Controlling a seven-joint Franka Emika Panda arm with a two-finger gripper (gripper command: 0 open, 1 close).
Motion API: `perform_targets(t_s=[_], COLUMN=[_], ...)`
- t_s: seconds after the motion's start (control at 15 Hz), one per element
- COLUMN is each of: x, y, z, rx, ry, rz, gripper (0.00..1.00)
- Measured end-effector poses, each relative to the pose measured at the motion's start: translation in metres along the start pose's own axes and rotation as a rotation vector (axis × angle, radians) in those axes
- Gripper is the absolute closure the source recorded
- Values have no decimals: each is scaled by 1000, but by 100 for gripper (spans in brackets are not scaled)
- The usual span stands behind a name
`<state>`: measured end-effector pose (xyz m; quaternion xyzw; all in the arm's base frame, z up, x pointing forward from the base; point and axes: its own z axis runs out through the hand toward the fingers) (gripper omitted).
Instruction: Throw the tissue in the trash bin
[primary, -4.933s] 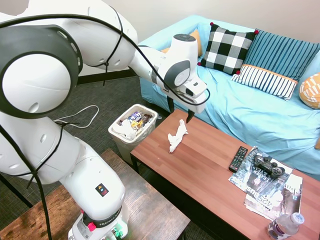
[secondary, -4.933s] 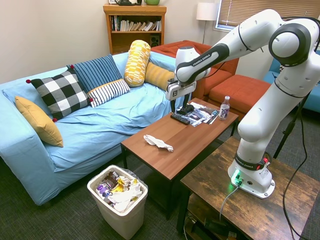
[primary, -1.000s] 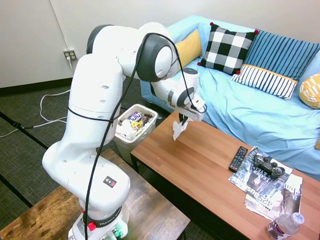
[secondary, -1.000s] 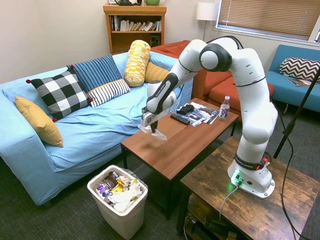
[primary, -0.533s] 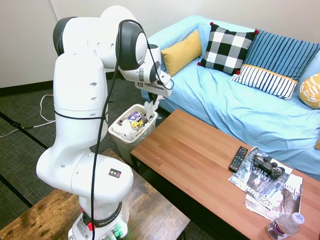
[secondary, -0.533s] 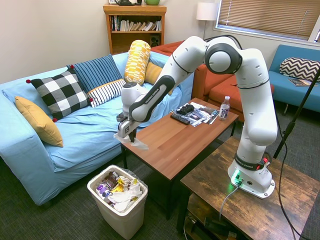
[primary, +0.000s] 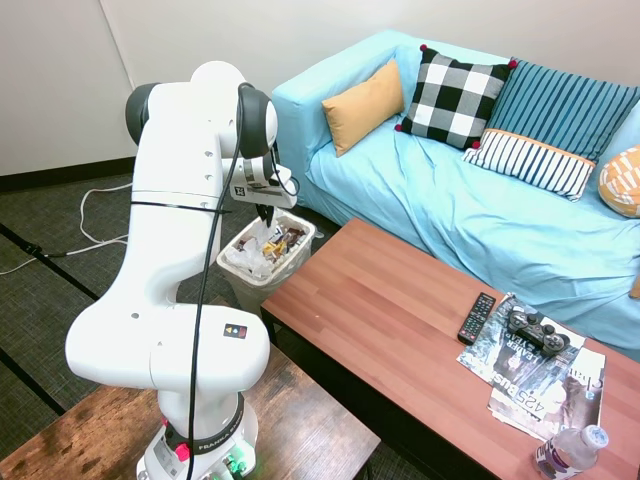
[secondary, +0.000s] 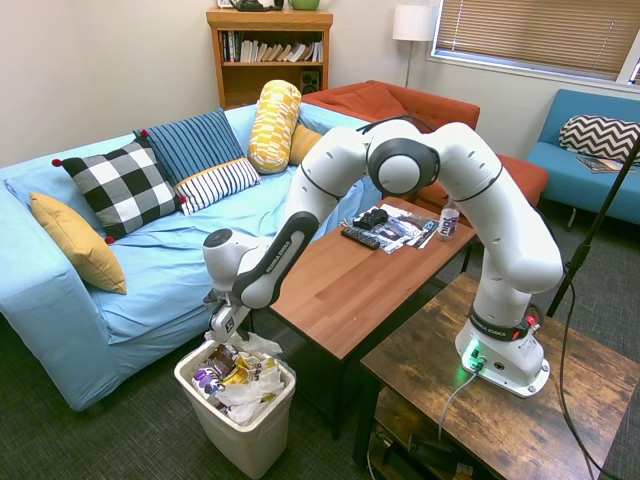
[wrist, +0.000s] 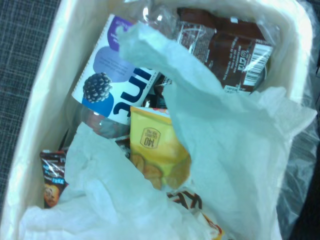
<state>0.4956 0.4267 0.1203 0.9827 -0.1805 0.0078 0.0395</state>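
The trash bin (primary: 243, 293) (secondary: 243, 438) stands on the carpet at the coffee table's end, full of wrappers, a bottle and white paper. My gripper (primary: 264, 218) (secondary: 222, 338) hangs just above its opening, shut on the tissue (secondary: 258, 346). The tissue dangles from the fingers over the bin's opening. In the wrist view the tissue (wrist: 225, 140) drapes close in front of the camera, over the rubbish inside the bin (wrist: 30, 125).
The wooden coffee table (primary: 400, 330) sits right beside the bin, carrying a remote (primary: 476, 318), a game controller (primary: 537, 330), magazines (primary: 545, 390) and a water bottle (primary: 570, 452). The blue sofa (primary: 480, 210) with cushions runs behind the table and the bin.
The arm has swung the tissue off the table's end and lowered it over the trash bin. The gripper now sits just above the opening.
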Motion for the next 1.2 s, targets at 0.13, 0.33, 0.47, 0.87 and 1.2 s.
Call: perform_targets(t_s=[0.13,0.33,0.47,0.87,1.2], x=[-6,-8,-5,6,9], y=[-9,-15,-16,-15,-16], z=[10,21,21,13,0], rx=[-12,-21,-20,-10,-8], ry=[0,3,7,17,20], rz=[-8,-13,-10,10,24], gripper=[0,0,0,0,0])
